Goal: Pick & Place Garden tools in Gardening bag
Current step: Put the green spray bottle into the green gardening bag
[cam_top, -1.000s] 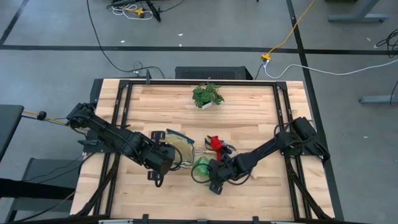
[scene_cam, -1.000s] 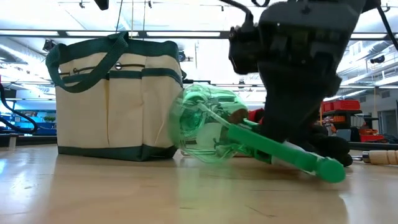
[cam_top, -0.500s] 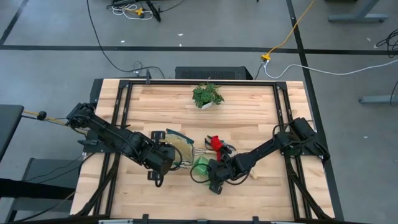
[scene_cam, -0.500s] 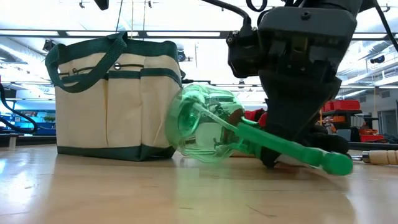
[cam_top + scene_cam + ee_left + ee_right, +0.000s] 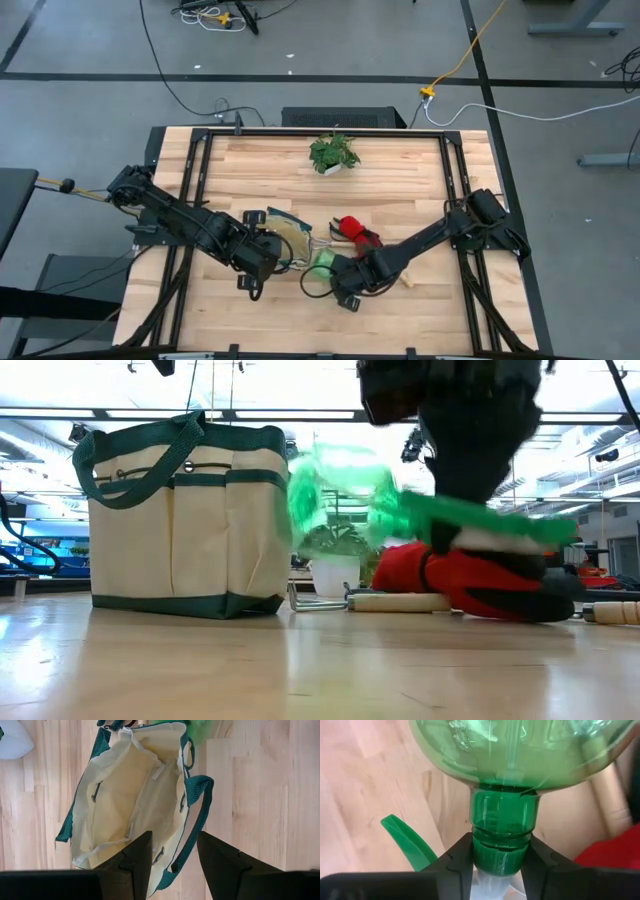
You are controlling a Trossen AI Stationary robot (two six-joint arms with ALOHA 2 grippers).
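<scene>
Overhead, two dark robot arms reach toward the middle of a wooden surface [image 5: 250,170] from opposite sides. The right hand [image 5: 501,865] grips a green translucent spray bottle [image 5: 520,755] by its neck, one finger [image 5: 455,862] pressed on each side of the threaded collar. From table height, the bottle [image 5: 340,490] is blurred and hangs clear of the surface, tilted with its round body toward the gardening bag [image 5: 185,520] and its green trigger end pointing away. From above, the bottle [image 5: 322,260] sits just beside the bag's [image 5: 290,238] open end.

The bag is cream fabric with dark green trim, side pockets and looped handles, and it stands upright on the surface. The left hand [image 5: 172,855] hovers directly above its open mouth, with fingers spread apart and holding nothing; the cream lining [image 5: 130,795] shows beneath.

Red gloves [image 5: 450,575] lie on the surface under the raised bottle, with a wooden-handled tool [image 5: 395,601] in front of them, its metal end pointing toward the bag. A second wooden handle [image 5: 612,612] lies farther out. A leafy potted plant [image 5: 333,153] stands near the far edge, well apart from the bag.
</scene>
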